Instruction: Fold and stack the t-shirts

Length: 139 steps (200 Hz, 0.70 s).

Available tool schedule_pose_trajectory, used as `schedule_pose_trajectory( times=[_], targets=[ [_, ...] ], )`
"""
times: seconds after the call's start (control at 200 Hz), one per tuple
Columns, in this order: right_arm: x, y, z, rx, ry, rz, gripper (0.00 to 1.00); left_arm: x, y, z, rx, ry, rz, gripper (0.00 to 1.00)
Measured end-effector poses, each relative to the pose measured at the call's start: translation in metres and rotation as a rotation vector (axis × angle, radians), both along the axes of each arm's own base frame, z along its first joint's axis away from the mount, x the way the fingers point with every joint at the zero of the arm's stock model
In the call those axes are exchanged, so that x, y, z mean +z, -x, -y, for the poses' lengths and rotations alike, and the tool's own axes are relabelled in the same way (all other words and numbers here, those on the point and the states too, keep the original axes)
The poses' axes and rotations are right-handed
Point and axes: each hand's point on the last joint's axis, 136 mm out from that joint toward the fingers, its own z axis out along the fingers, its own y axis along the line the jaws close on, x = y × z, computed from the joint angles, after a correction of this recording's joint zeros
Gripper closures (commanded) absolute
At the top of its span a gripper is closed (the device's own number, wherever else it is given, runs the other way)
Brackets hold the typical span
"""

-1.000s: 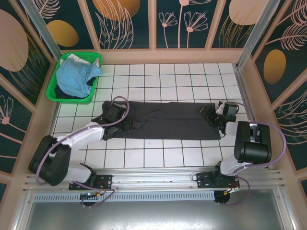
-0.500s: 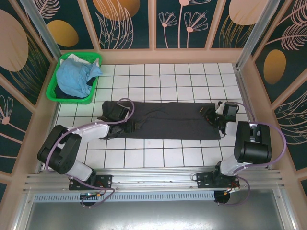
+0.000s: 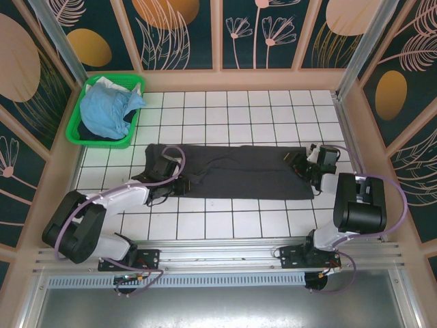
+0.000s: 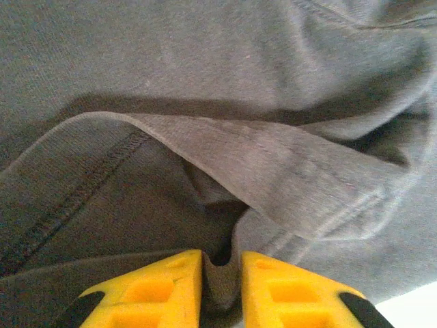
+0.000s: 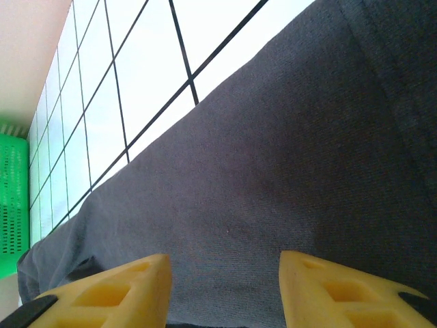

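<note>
The dark charcoal-grey t-shirt (image 3: 239, 171) lies on the white tiles as a long folded strip from left to right. My left gripper (image 3: 180, 183) is at the strip's near-left part. In the left wrist view the left gripper (image 4: 222, 256) is shut on a raised fold of the dark t-shirt (image 4: 273, 171), pinched between the yellow fingers. My right gripper (image 3: 299, 164) sits low over the strip's right end. In the right wrist view the right gripper (image 5: 225, 263) is open, with flat dark cloth (image 5: 273, 171) below it. The light blue t-shirt (image 3: 106, 109) lies crumpled in the basket.
A green plastic basket (image 3: 76, 116) stands at the back left corner, and its wall (image 5: 13, 198) also appears at the left of the right wrist view. Low walls ring the tiled table (image 3: 232, 219). Bare tiles lie in front of and behind the dark strip.
My left gripper's jaws have closed on a fold of the dark t-shirt, and the left arm has shifted slightly toward the near left. The right arm has not moved.
</note>
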Motion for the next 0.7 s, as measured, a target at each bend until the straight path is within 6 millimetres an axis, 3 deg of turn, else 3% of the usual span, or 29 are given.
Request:
schedule_pose_trajectory(
  times=[0.1, 0.245, 0.575, 0.696],
  targets=[
    [0.0, 0.0, 0.0, 0.002, -0.002, 0.0, 0.54, 0.016, 0.002, 0.002, 0.014, 0.045, 0.037, 0.56],
    [0.001, 0.001, -0.002, 0.009, -0.011, 0.0, 0.54, 0.036, -0.005, 0.0, 0.039, 0.063, 0.107, 0.53],
    [0.002, 0.0, -0.004, 0.018, -0.019, 0.005, 0.54, 0.008, -0.034, 0.006, 0.009, -0.076, 0.052, 0.52],
    [0.002, 0.0, -0.004, 0.018, -0.019, 0.006, 0.54, 0.005, -0.047, 0.01, 0.005, -0.106, 0.055, 0.58]
  ],
)
